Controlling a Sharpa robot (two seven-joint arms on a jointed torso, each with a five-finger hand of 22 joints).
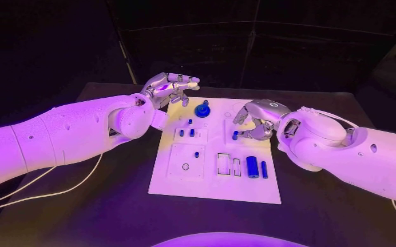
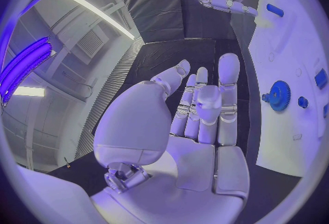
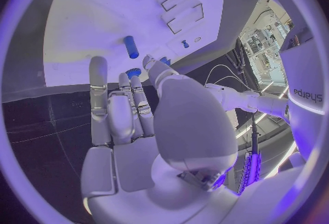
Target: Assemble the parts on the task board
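Note:
The white task board (image 1: 213, 170) lies in the middle of the black table. A blue gear (image 1: 202, 110) stands near its far edge, with small blue pegs (image 1: 186, 132) just nearer. A thick blue cylinder (image 1: 252, 167) and a thin blue bar (image 1: 264, 168) lie at the near right. My left hand (image 1: 171, 88) hovers at the board's far left corner, fingers straight and holding nothing (image 2: 205, 109); the gear (image 2: 279, 95) lies beside it. My right hand (image 1: 257, 120) hangs over the board's right edge, fingers apart and holding nothing (image 3: 130, 109), close to a small blue peg (image 1: 235, 135).
Rectangular recesses (image 1: 229, 164) and a round hole (image 1: 186, 166) mark the board's near half. White cables (image 1: 50, 190) trail over the table at the left. Bare black tabletop (image 1: 330, 212) surrounds the board.

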